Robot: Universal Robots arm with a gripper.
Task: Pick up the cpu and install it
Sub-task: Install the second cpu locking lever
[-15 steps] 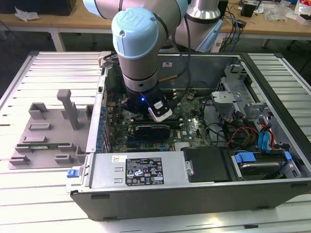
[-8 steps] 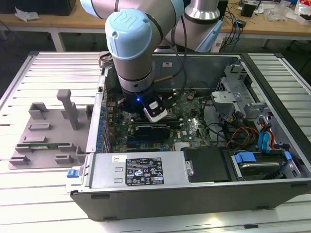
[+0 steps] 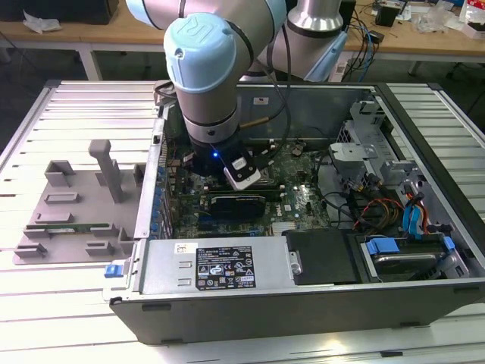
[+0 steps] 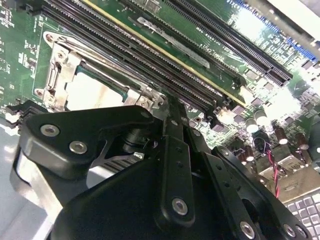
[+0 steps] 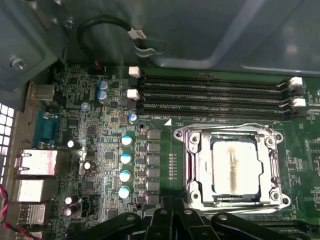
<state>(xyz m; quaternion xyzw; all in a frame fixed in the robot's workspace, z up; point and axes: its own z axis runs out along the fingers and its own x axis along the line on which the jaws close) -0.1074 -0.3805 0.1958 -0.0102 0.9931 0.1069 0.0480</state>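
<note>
Inside the socket lies the cpu, light, stiff, fragile; grip its edges; fingers shut, empty.

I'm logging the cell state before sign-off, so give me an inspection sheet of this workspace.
Surface: slatted metal table carrying an open computer case.
Job's things: cpu lies inside the socket frame on the motherboard, in both wrist views.
Clutter: grey fixture tray on the exterior view's left.
Grippers: gripper is low over the board beside the socket, holding nothing visible.
Cables: black looped cable; red and black wires; bundle inside the case.
Surroundings: wooden benches behind.
</note>
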